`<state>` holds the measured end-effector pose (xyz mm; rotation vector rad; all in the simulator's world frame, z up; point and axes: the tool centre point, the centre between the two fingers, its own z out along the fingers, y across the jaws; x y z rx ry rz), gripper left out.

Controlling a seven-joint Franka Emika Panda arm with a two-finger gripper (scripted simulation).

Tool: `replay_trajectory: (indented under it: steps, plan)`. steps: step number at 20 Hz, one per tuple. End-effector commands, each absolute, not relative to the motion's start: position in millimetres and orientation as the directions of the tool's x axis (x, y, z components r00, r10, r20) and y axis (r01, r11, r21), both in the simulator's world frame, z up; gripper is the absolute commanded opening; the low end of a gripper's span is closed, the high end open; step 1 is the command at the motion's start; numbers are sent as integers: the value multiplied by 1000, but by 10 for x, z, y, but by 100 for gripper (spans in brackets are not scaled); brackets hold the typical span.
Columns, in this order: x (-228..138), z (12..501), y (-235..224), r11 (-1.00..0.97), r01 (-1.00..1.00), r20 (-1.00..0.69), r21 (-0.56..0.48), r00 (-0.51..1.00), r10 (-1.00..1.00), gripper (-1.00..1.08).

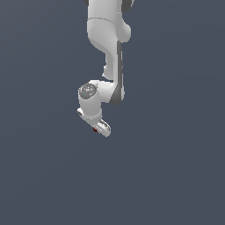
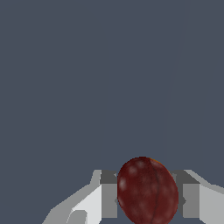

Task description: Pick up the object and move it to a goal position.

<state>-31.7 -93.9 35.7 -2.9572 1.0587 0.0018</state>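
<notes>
The object (image 2: 148,191) is a dark red roundish blob with faint pale mottling, filling the gap between my two fingers in the wrist view. The gripper (image 2: 148,197) is shut on it, with a grey pad (image 2: 109,194) pressed against each side. In the exterior view the object (image 1: 95,130) shows only as a tiny red speck under the white hand, at the gripper (image 1: 97,129). The arm hangs down from the top of that view with the hand tilted.
Only a plain dark blue-grey background (image 1: 176,176) surrounds the arm in both views. No table edge, container or other item shows.
</notes>
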Motion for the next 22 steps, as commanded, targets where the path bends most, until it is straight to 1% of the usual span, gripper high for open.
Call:
replay_trajectory:
  steps: [1, 13, 18, 22]
  plan:
    - [-349, 482, -1037, -772, -635, 0, -1, 772, -635, -100]
    - [-570, 1335, -1701, -771, -636, -1, -1, 771, -636, -100]
    - [-606, 1528, -1853, -772, -636, 0, 0, 772, -636, -100]
    - [-610, 1573, -1889, -772, -636, 0, 0, 772, -636, -100]
